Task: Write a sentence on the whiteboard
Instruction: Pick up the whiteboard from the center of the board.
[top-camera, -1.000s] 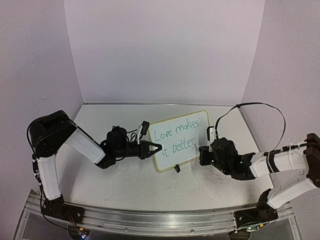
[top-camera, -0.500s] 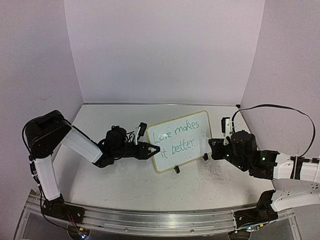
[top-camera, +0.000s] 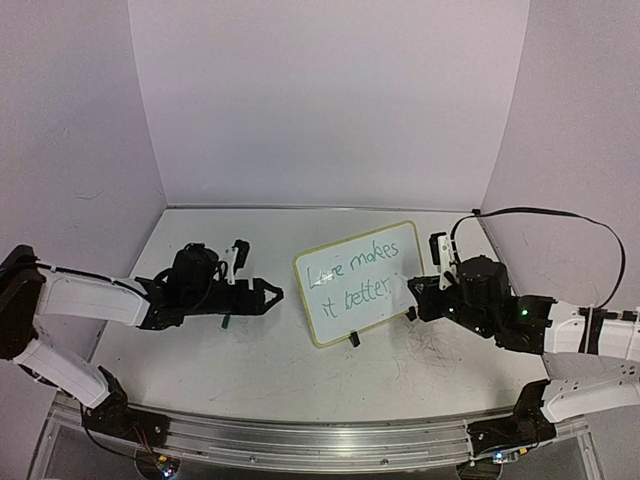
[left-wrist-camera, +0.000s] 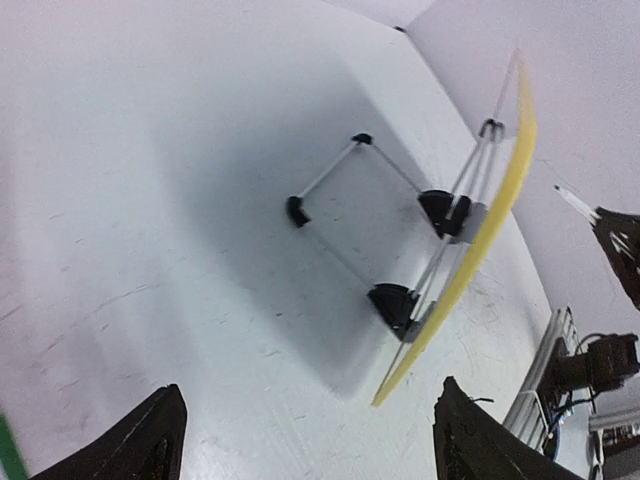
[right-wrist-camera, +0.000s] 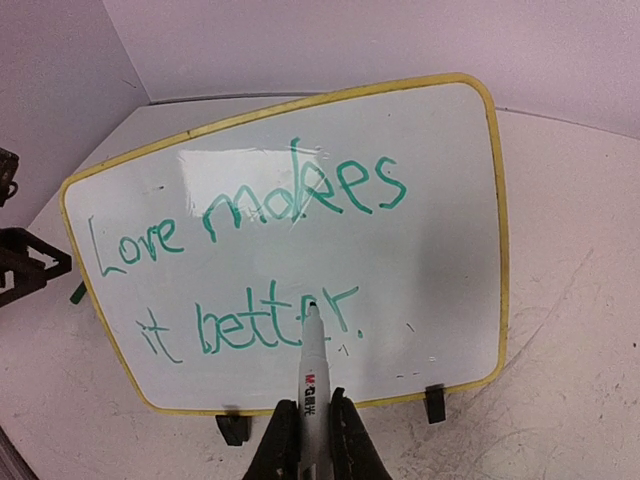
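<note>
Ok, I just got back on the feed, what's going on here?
The right end effector is shut on a marker, its tip held off the whiteboard, which stands propped on the table. The board reads "Love makes it better." in green. The left end effector is open, off to the board's left and not touching it.

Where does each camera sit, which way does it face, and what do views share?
Top external: above, behind the bases, looking down; left gripper and right gripper flank the whiteboard.
Left wrist: low, facing the board's edge and wire stand; own open fingers.
Right wrist: facing the written front; own fingers shut on the marker.
All share the whiteboard.
</note>
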